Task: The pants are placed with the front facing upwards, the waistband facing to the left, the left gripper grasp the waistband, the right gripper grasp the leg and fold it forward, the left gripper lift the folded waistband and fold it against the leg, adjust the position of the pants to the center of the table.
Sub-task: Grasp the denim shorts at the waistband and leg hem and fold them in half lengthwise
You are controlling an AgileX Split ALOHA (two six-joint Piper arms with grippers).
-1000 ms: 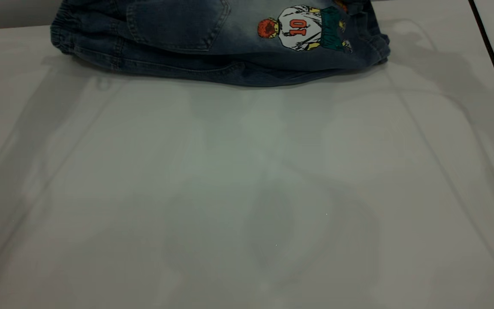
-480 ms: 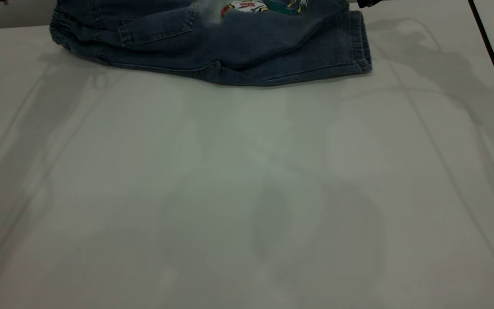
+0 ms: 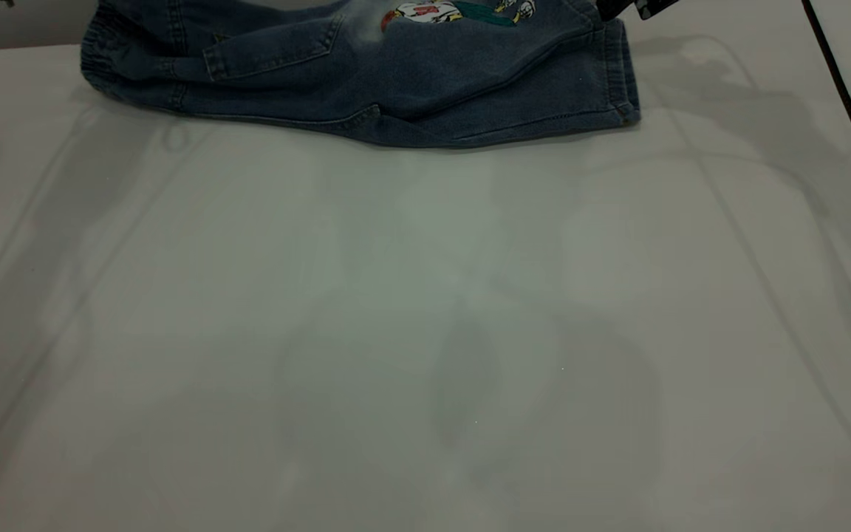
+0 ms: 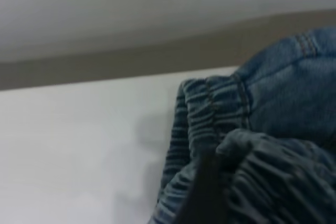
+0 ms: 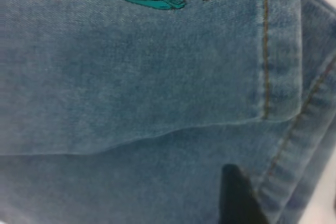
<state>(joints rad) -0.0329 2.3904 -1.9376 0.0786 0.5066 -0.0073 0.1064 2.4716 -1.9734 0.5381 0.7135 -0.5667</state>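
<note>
Grippers: left gripper [image 4: 210,192], one dark finger pressed into the gathered waistband [image 4: 210,108], closure cannot be told; right gripper [image 3: 629,7] at the leg hem, top right of the exterior view, about half open. Pants [image 3: 366,74]: folded, cartoon print [image 3: 455,11] uppermost, waistband leftward, lying at the far edge of the table [image 3: 425,332].

Table [image 3: 425,332]: whole near and middle area bare, open to approach from either side. Only obstacle: pants [image 3: 366,74], folded, lying along far edge. Dark cable [image 3: 850,111] crosses the table's far right corner.
</note>
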